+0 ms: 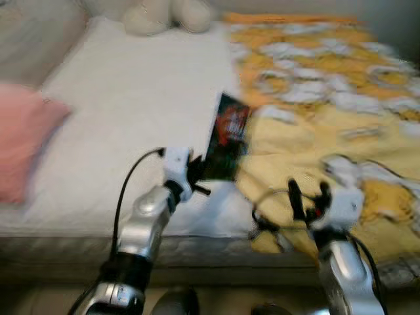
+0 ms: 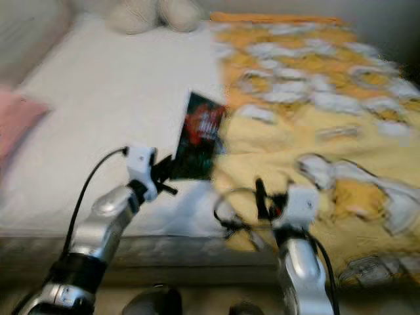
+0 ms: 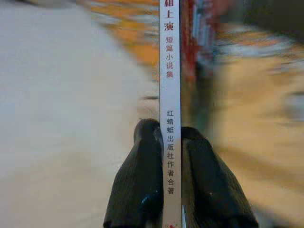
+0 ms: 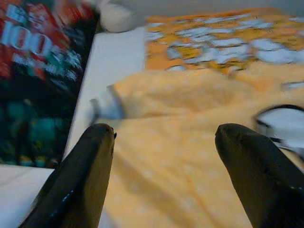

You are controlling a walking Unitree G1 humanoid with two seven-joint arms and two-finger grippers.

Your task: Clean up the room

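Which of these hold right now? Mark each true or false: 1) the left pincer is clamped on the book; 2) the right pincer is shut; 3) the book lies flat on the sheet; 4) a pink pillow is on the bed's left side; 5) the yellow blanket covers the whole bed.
1) True: the left pincer grips the book by its spine edge.
2) False: the right pincer is open, above the yellow blanket.
3) False: the book is held up on edge, above the white sheet.
4) True: the pink pillow lies at the left.
5) False: the blanket covers the right part; the left is bare sheet.
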